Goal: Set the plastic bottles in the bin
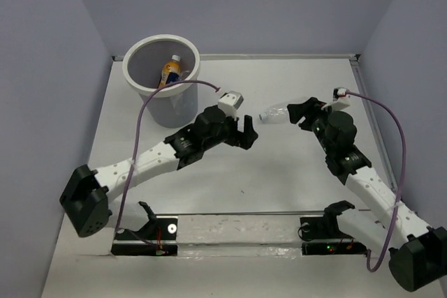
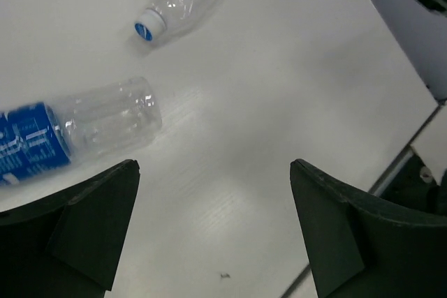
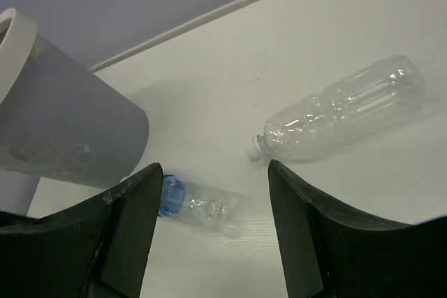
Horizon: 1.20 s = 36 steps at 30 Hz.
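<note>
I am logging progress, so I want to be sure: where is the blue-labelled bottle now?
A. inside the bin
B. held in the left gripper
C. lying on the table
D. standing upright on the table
C: the left wrist view shows the blue-labelled bottle lying on its side on the table.

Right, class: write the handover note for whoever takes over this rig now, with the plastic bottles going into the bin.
Grippers: both are open and empty. The left gripper is near the blue-labelled bottle; the right gripper is beside a clear bottle.
Done: the orange bottle is in the bin; its other contents cannot be made out.
Left: the blue-labelled bottle and the clear bottle lie on the table, to be binned. No other bottles are in view.
</note>
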{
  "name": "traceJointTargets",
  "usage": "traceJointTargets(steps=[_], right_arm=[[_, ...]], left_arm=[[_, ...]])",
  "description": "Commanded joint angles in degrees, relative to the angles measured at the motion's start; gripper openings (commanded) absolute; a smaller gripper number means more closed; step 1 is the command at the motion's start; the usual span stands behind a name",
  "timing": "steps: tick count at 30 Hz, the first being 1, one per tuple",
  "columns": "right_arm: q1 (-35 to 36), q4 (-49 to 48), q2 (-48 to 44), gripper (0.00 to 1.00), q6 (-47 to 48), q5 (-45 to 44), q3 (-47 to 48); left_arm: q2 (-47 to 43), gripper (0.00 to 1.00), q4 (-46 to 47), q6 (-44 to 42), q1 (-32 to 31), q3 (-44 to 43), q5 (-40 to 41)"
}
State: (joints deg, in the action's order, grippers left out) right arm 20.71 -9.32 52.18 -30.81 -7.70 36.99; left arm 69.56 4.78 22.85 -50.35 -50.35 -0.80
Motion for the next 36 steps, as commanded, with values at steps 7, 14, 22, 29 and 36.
traceJointTargets(steps=[7,14,22,29,36], right_arm=[[-3.31,14.04,-22.46,0.69,-2.52,-5.30,3.24],[-3.31,16.97,-25.90,0.70,0.05,-1.88,14.51],[-3.31,18.20,-25.46,0.70,0.05,6.03,13.72],[-3.31,17.67,-25.38,0.70,0.04,9.55,12.67],[-3.31,14.51,-24.32,0.69,-1.71,15.34,12.40]], left_arm=[[31.67,0.99,2.54,-27.85,-2.39,-30.81,3.88],[53.38,0.99,-5.63,-31.99,-2.39,-56.67,1.06],[72.90,0.99,-15.76,-34.36,-2.04,-83.31,4.14],[81.17,0.99,-19.02,-33.23,-1.33,-90.19,2.99],[80.56,0.81,-14.02,-31.20,-1.42,-85.27,5.46]])
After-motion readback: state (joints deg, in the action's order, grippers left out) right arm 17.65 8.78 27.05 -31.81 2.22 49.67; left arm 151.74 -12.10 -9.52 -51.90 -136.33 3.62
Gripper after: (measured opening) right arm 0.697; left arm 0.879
